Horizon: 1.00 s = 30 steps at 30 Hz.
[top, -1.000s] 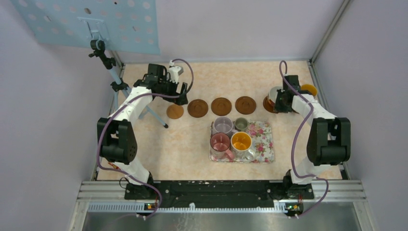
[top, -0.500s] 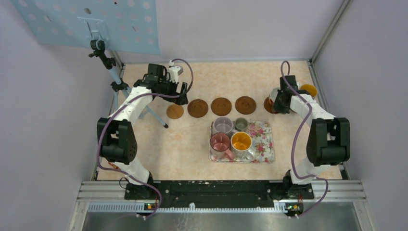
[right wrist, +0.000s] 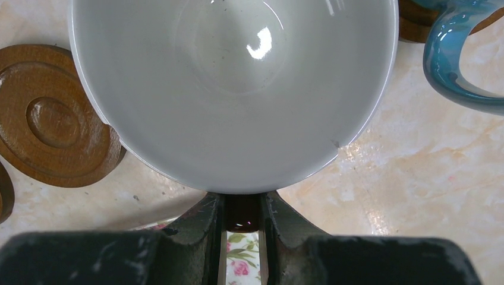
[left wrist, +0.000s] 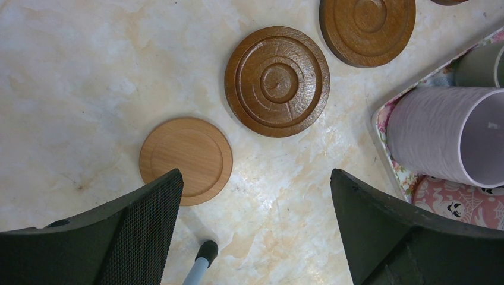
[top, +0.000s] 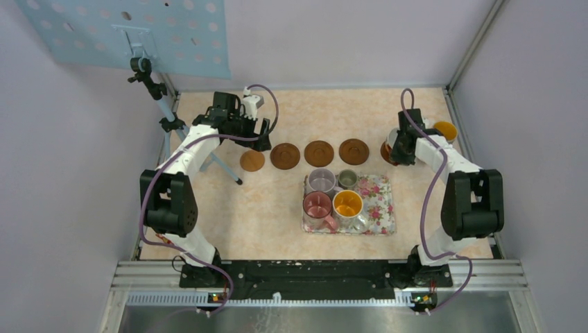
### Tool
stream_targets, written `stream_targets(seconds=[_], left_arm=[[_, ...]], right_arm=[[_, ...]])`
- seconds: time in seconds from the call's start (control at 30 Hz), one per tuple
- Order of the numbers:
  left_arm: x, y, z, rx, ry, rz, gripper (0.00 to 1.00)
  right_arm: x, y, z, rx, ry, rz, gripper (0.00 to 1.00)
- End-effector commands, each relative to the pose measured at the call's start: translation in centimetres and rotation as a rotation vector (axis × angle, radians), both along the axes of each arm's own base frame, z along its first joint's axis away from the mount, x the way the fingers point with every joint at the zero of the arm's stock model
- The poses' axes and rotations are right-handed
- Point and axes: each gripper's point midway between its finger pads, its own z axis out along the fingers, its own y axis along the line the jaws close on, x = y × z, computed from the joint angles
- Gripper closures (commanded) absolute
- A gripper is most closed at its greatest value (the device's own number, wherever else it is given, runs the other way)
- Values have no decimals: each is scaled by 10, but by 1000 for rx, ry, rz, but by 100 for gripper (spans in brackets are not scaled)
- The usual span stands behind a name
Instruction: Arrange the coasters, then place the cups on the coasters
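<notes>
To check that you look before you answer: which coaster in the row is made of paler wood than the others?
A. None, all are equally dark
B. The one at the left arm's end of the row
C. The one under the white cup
B: the pale coaster lies at the left end of the row, just ahead of the open left gripper, and is plainly lighter than the dark coaster next to it.

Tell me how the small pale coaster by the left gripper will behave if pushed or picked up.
The pale coaster lies flat on the smooth table, so it would probably slide, not tip. Thin wood: likely stiff, light, awkward to pinch.
</notes>
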Motion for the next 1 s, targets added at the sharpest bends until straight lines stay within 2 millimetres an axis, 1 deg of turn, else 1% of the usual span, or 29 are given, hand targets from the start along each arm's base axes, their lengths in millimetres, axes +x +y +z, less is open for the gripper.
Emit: stream_targets(seconds=[0.0,0.23,0.37,0.4,0.43,0.57,0.73,0.87,0.97], left_arm=[[5,-2,11,-23,-40,3,1],[6,-3,9,-26,-36,0,1],[6,-3,9,-25,-33,0,1],[5,-3,9,-25,-32,1,1],[5,-3,8,-24,-31,2,1],[4,-2,8,-21,-31,3,1],[3,-2,7,-22,-28,6,1],[4,-2,8,-24,-30,6,1],[4,-2,8,-21,-31,5,1]], right_arm=[[28,1,54,-5,-181,-21,100],[27,-1,47,-8,-165,-39,100],[27,2,41,7,-156,-37,100],[28,3,40,10,-155,-36,94],[28,4,40,13,-155,-35,91],[28,5,39,19,-151,-35,89],[27,5,39,19,-147,-35,73],[26,6,40,27,-148,-31,65],[24,7,40,30,-148,-27,64]])
